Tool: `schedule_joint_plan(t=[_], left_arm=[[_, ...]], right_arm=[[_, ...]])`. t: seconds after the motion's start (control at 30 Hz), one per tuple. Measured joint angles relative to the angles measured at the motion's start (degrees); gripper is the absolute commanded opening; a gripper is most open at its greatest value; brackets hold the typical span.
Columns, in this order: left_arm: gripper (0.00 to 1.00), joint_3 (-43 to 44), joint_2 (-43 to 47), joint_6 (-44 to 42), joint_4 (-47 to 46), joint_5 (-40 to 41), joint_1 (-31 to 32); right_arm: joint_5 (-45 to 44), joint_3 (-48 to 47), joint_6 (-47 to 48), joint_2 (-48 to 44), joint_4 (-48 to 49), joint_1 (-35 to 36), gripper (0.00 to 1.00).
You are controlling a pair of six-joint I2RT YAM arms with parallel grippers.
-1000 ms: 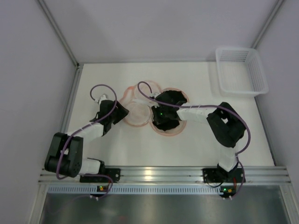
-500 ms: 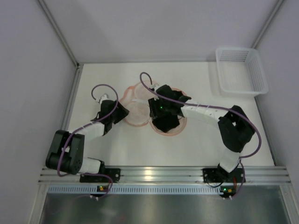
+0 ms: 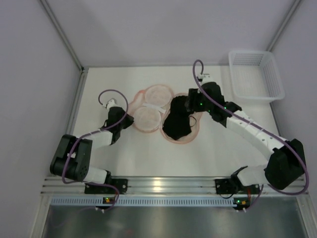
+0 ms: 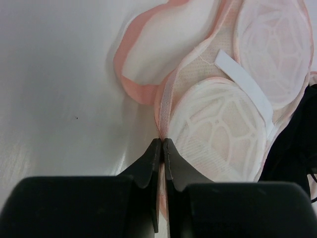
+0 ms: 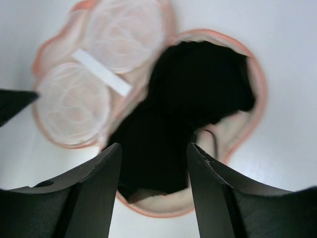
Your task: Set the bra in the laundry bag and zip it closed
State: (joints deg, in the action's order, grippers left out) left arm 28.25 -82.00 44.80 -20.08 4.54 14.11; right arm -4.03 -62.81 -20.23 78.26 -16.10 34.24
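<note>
The laundry bag (image 3: 147, 118) lies open in the middle of the table, its pale round halves on the left side. The black bra (image 3: 178, 124) is bunched in its pink-rimmed right half. My left gripper (image 3: 129, 120) is at the bag's left edge, shut on the pink rim (image 4: 162, 141), beside a pale round half (image 4: 218, 129). My right gripper (image 3: 189, 105) hangs open above the bra (image 5: 188, 99) with nothing between its fingers (image 5: 111, 163). A thin bra strap (image 5: 213, 139) lies on the bag's lining near the rim (image 5: 260, 99).
A white plastic mesh basket (image 3: 255, 74) stands at the back right corner. Grey walls close the table on the left, back and right. The metal rail (image 3: 168, 186) with both arm bases runs along the near edge.
My right gripper has opened, left the bra in the bag's right half and drawn back to the right. My left gripper has shut on the bag's left rim.
</note>
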Motion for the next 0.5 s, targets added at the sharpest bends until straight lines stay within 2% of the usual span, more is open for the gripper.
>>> schedule_joint_plan(t=[0.07,0.3,0.37,0.5], left_arm=[[0.01,-0.07,0.39,-1.40,-0.92,0.44,0.39],[0.01,-0.61,11.30,-12.33,-1.73,3.06,3.45],[0.01,-0.50,14.73,-17.07,-2.75,4.28,6.16],[0.01,0.35,15.89,-24.09,-3.58,7.50,13.16]], right_arm=[[-2.10,4.22,-0.92,-2.10,-0.70,-3.56,0.57],[-4.81,17.22,-4.55,-5.81,-1.44,-8.09,0.57],[-4.90,19.37,-5.60,-5.81,-1.22,-8.15,0.56],[-4.24,22.64,-7.48,-5.29,1.92,-8.33,0.56]])
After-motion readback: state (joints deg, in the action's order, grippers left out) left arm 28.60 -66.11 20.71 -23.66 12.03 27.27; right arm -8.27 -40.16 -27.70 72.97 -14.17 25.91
